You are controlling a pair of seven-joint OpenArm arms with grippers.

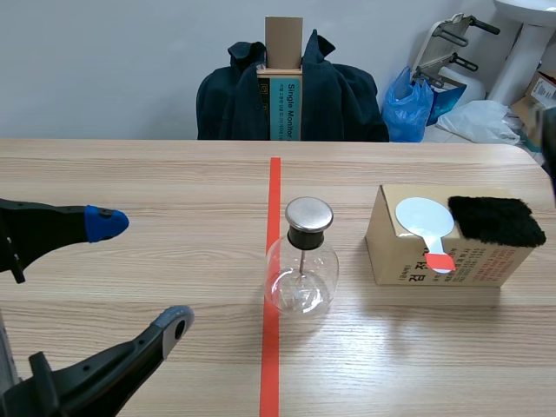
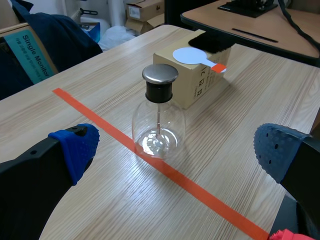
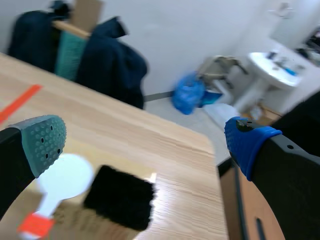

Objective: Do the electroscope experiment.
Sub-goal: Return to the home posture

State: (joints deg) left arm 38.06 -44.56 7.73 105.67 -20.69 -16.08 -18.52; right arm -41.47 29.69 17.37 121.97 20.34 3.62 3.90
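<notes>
My scene camera sits between my arms at the near side, looking far across the surface (image 1: 156, 182) to the coat-draped chair (image 1: 339, 95). My left wrist camera rides low behind my left pincer (image 2: 176, 151), facing right over the tape line (image 2: 112, 131) to the flask (image 2: 159, 125) and box (image 2: 200, 82). My right wrist camera, behind my right pincer (image 3: 145, 142), hovers close over that box, facing far. All three share its fur pad (image 3: 120, 202) and paddle (image 3: 65, 177).

The table (image 1: 130, 174) is showing pale wood grain, with an orange-red tape line (image 1: 274, 187) crossing it. The flask (image 1: 301, 278) is gleaming clear, wearing a black collar and a silver cap (image 1: 309, 213). The box (image 1: 395, 252) is looking tan with dark print. The paddle (image 1: 424, 219) is showing white with an orange-red handle, and the cloth (image 1: 495, 220), possibly fur, is looking black. The right gripper (image 3: 145, 140) is showing dotted pads (image 3: 44, 139), one grey-green and one blue.
</notes>
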